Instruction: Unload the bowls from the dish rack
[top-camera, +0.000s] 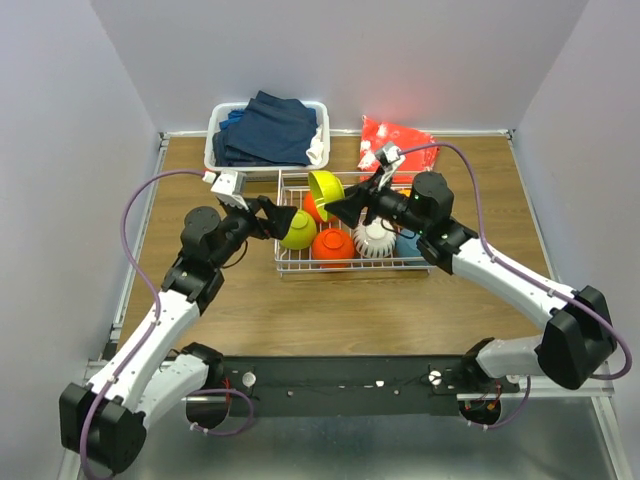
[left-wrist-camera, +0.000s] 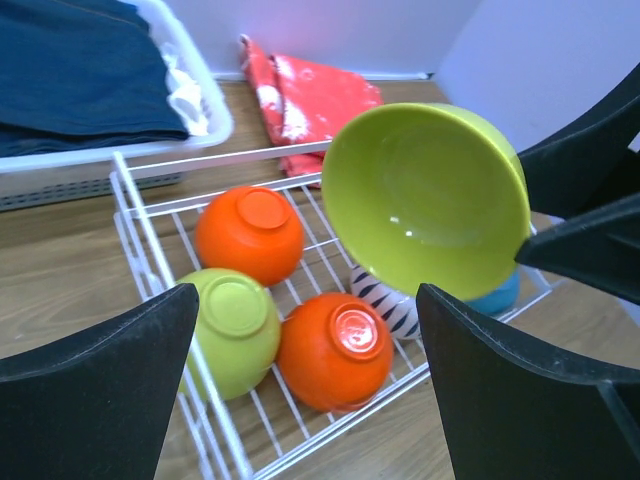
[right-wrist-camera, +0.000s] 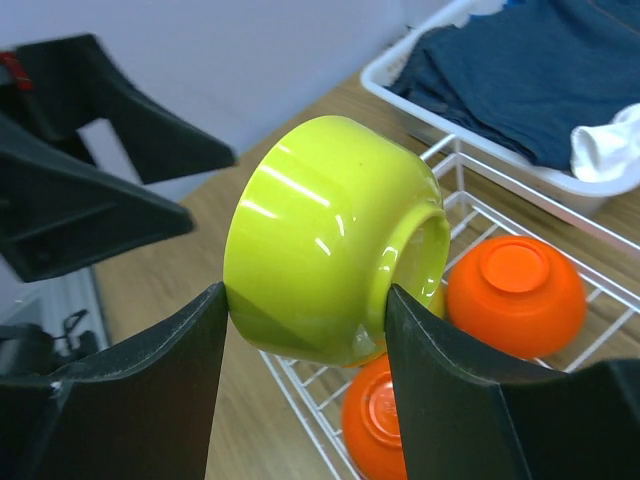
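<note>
1. The right hand (right-wrist-camera: 305, 300) is clenching one lime green bowl (right-wrist-camera: 320, 230), pressing its two fingers against opposite sides of the bowl's outer wall.
2. It is holding that bowl in the air above the back part of the dish rack (top-camera: 350, 267), clear of the bowls below.
3. The held bowl is lying tilted on its side, its open mouth facing the left hand (top-camera: 272, 218) and its base pointing back toward the right arm.
4. The left hand is hovering released, its fingers spread wide with nothing between them. It is just beside the rack's left edge, near the held bowl but apart from it.
5. Five other bowls are sitting inside the rack.
   - A second lime green bowl (left-wrist-camera: 232, 328) is lying upside down along the left side.
   - A red-orange bowl (left-wrist-camera: 333, 350) is resting upside down, touching the second lime green one on its right.
   - Another red-orange bowl (left-wrist-camera: 248, 232) is sitting upside down behind those two.
   - A white striped bowl (left-wrist-camera: 385, 305) is showing partly under the held bowl.
   - A teal bowl (left-wrist-camera: 497, 296) is peeking out just beyond the striped one.
6. The rack is resting on the wooden surface (top-camera: 300, 315).
7. A white tub (left-wrist-camera: 70, 160) of dark blue clothes is standing behind the rack, and a red cloth (top-camera: 395, 140) is lying to the tub's right.
</note>
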